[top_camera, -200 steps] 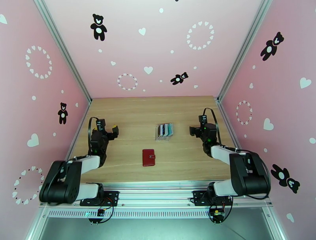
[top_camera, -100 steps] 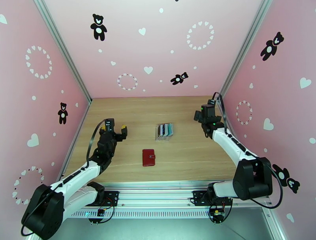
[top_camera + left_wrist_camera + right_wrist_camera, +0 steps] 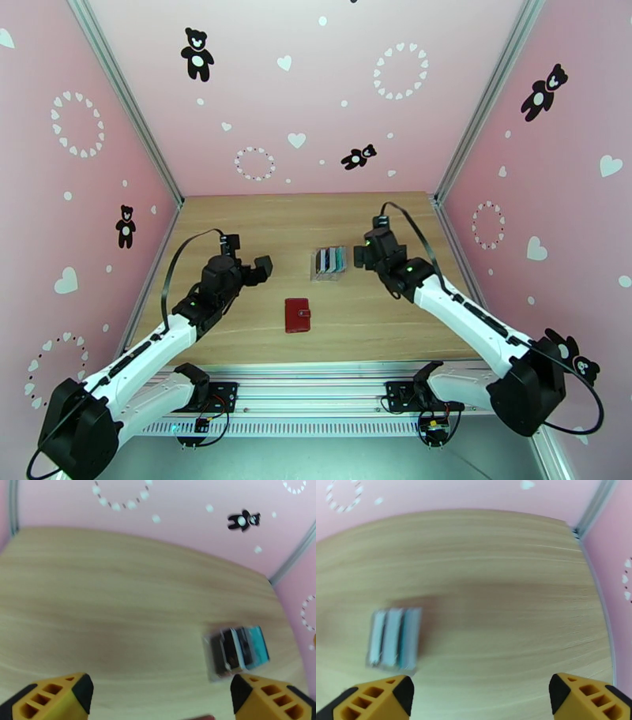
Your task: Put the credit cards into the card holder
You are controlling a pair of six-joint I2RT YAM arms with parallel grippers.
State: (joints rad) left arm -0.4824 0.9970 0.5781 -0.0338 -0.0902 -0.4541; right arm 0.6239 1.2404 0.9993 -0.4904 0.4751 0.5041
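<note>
Pink walls (image 3: 316, 95) printed with black bears and white hearts enclose a wooden table (image 3: 261, 221). The left gripper (image 3: 160, 699) and right gripper (image 3: 480, 699) hover with fingers spread wide, holding nothing. Just below centre in the top view lies the card holder (image 3: 297, 315), folded closed, its long axis running top-to-bottom and its snap tab on the right edge. Just above and right of it, a clear rack (image 3: 328, 276) holds the credit cards (image 3: 330, 259) on edge: black, pale, teal from left to right.

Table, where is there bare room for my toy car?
The wide strip of table between the back wall and the credit cards is bare. So is the patch right of the card holder. The middle is crowded: left tool and right tool flank the cards.
</note>
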